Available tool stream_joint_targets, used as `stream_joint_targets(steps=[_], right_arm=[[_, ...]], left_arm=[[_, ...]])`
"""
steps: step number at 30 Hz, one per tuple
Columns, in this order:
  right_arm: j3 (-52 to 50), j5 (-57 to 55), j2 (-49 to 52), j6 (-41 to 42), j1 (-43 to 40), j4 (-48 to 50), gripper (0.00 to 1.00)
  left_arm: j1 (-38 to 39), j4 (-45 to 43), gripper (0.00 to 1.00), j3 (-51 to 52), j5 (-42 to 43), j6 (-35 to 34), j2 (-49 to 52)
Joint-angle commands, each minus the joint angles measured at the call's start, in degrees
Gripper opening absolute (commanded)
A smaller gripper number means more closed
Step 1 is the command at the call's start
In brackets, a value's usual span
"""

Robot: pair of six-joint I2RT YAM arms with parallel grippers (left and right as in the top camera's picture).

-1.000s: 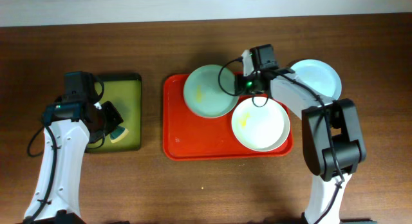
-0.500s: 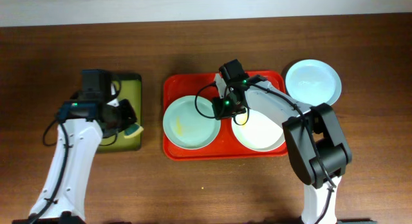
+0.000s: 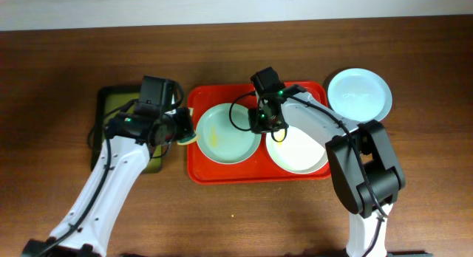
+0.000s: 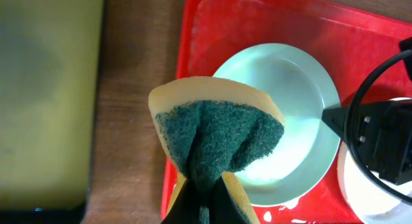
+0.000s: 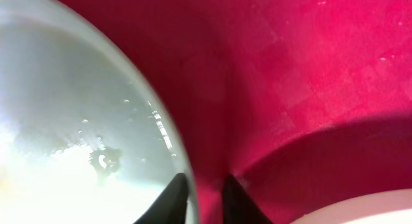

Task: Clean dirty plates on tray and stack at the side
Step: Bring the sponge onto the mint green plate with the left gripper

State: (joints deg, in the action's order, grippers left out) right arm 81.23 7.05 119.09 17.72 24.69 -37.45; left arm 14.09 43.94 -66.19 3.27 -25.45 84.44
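Observation:
The red tray [image 3: 203, 168] holds a mint green plate [image 3: 228, 135] with a yellow smear and a white plate [image 3: 299, 150]. A pale blue-white plate [image 3: 359, 93] lies on the table to the right of the tray. My right gripper [image 3: 260, 124] is closing on the mint plate's right rim; in the right wrist view its fingers [image 5: 203, 192] straddle the rim of this plate [image 5: 77, 121]. My left gripper [image 3: 177, 130] is shut on a yellow and green sponge [image 4: 215, 137], held over the tray's left edge beside the mint plate [image 4: 290, 102].
An olive-green tray with a black rim [image 3: 111, 102] lies left of the red tray and also shows in the left wrist view [image 4: 45, 89]. The right arm's cable [image 4: 380, 89] crosses by the mint plate. Bare wood lies in front.
My right gripper dragged the mint plate from the tray's back to its front left. My left gripper moved right with the sponge from the olive tray to the red tray's edge.

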Motion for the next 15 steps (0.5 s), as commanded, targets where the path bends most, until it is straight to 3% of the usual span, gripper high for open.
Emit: stream_joint_targets(steps=[1,12,15], right_arm=[[-1.0,0.0,1.2,-0.3,-0.3,-0.5,0.04],[-1.1,0.3,1.3,-0.3,-0.3,-0.2,0.04],[-1.1,0.3,1.3,-0.3,-0.3,0.2,0.04]], left_arm=[[2.7,-3.0,0.00,0.6,1.4,-2.3,4.9],[8.4,-11.7,0.00,0.6,3.6,-2.6,17.1],[9.2,-14.3,0.00,0.6,3.6,-6.4,20.2]])
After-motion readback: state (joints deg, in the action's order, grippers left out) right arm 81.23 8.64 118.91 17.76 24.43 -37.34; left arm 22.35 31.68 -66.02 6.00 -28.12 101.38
